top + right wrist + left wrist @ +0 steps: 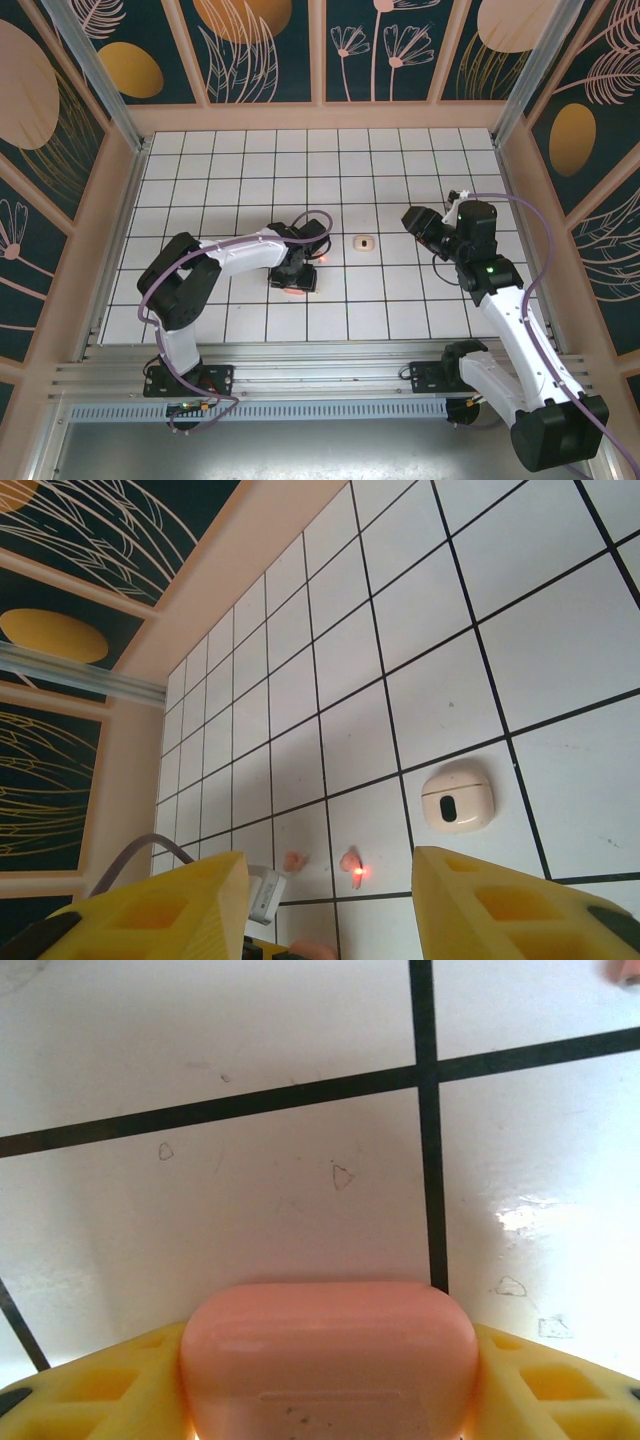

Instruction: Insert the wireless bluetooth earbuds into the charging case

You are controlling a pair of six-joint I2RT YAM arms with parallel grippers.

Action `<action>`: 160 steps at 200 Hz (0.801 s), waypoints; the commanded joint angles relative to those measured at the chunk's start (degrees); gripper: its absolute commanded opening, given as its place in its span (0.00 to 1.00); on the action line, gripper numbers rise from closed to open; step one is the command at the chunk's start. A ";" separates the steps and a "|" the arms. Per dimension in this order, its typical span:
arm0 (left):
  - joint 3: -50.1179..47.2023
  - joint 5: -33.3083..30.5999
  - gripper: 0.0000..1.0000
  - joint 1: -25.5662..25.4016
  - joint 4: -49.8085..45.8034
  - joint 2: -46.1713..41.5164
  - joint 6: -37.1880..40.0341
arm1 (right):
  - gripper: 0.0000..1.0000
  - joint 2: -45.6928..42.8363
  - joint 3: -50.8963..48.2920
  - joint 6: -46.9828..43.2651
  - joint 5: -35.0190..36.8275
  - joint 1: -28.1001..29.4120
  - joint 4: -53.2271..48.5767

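The left gripper (297, 276) is down low near the middle of the tiled floor (250, 170). A pink case (330, 1360) sits between its yellow fingers (100, 1390). From the wrist view the fingers lie against both sides of the case with no gap to be seen, so the claw looks closed on it. The case lid is down. I cannot tell whether the case rests on the tiles or hangs just above them.

Two pink earbuds (350, 861) lie loose on the floor just beside that gripper, one on either side of a black tile line. A small red glow (358, 872) shows right by the nearer one. Neither bud is in a case.

A beige case (365, 243) lies shut on a tile of its own between the two arms, apart from both, with a dark oval on its top.

The right gripper (330, 880) hangs above the floor on the far side of the beige case, tilted toward it. Its fingers stand partly apart with nothing between them.
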 commanded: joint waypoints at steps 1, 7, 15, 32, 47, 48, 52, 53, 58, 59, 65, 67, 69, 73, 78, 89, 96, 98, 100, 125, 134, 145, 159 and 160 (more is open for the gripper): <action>0.49 -2.11 0.51 -0.27 0.53 -4.65 2.69 | 0.47 -0.52 1.30 -1.59 -1.39 0.46 -1.53; -0.02 -2.46 0.49 -0.29 1.36 -5.95 3.59 | 0.47 -0.19 1.60 -2.26 -1.77 0.43 -1.99; -1.03 -3.01 0.48 -0.30 2.75 -7.26 5.03 | 0.48 0.41 2.04 -3.41 -2.82 0.42 -2.43; -4.27 -3.38 0.47 -0.22 7.66 -12.89 8.87 | 0.48 2.35 2.85 -5.31 -5.61 0.33 -2.65; -8.15 -1.00 0.48 -0.27 15.01 -17.83 15.82 | 0.47 4.94 3.62 -7.19 -9.13 0.38 -2.45; -8.39 -0.99 0.48 -0.31 15.41 -18.00 16.32 | 0.47 5.08 3.73 -7.37 -9.31 0.34 -2.45; -9.32 -1.10 0.48 -0.32 16.98 -19.39 18.31 | 0.47 5.89 4.10 -7.85 -10.02 0.31 -2.66; -9.55 -1.17 0.48 -0.33 17.36 -19.75 18.79 | 0.47 6.12 4.19 -8.01 -10.15 0.35 -2.73; -10.56 -1.48 0.47 -0.34 19.15 -21.28 21.31 | 0.46 7.08 4.84 -8.59 -10.44 0.35 -3.31; -10.74 -1.49 0.48 -0.35 19.50 -21.57 21.83 | 0.46 7.20 4.91 -8.69 -10.49 0.36 -3.54; -12.22 -1.20 0.48 -0.33 21.68 -23.39 24.94 | 0.45 8.22 5.59 -9.37 -10.46 0.46 -4.20; -12.88 -0.99 0.47 -0.34 22.44 -23.92 25.68 | 0.45 8.40 5.79 -9.56 -10.46 0.47 -4.42; -13.37 -0.81 0.47 -0.32 23.18 -24.42 27.00 | 0.45 8.67 5.95 -9.81 -10.52 0.49 -4.59; -14.17 -0.27 0.47 -0.30 24.56 -25.54 29.13 | 0.45 9.00 6.23 -10.33 -10.66 0.55 -4.80; -15.35 0.17 0.47 -0.28 26.35 -26.83 31.40 | 0.45 9.30 6.49 -10.88 -10.97 0.56 -4.90; -17.86 2.98 0.47 -0.32 29.68 -29.32 36.46 | 0.45 10.13 6.95 -12.03 -12.53 0.49 -5.07; -19.16 5.33 0.47 -0.31 32.05 -30.72 39.57 | 0.45 10.57 7.15 -12.57 -14.19 0.58 -4.95; -19.60 5.89 0.47 -0.32 32.61 -31.15 40.36 | 0.45 10.71 7.15 -12.74 -14.64 0.59 -4.87; -20.00 6.27 0.47 -0.27 33.28 -31.57 41.05 | 0.45 10.78 7.13 -12.85 -15.28 0.68 -4.77; -25.59 11.03 0.47 -0.33 40.93 -34.80 47.92 | 0.45 11.88 6.18 -13.59 -20.94 2.82 -3.51; -26.99 12.83 0.47 -0.33 42.65 -35.66 50.09 | 0.44 12.37 5.97 -13.78 -21.26 4.48 -3.88; -28.58 15.09 0.48 -0.31 44.47 -36.48 52.96 | 0.45 12.83 5.86 -13.73 -20.99 6.92 -4.15; -29.86 17.24 0.47 -0.33 45.93 -37.32 56.63 | 0.44 13.20 5.45 -12.48 -20.00 10.66 -3.11; -29.97 17.36 0.47 -0.30 46.03 -37.37 56.85 | 0.44 13.21 5.39 -12.34 -19.93 10.92 -2.95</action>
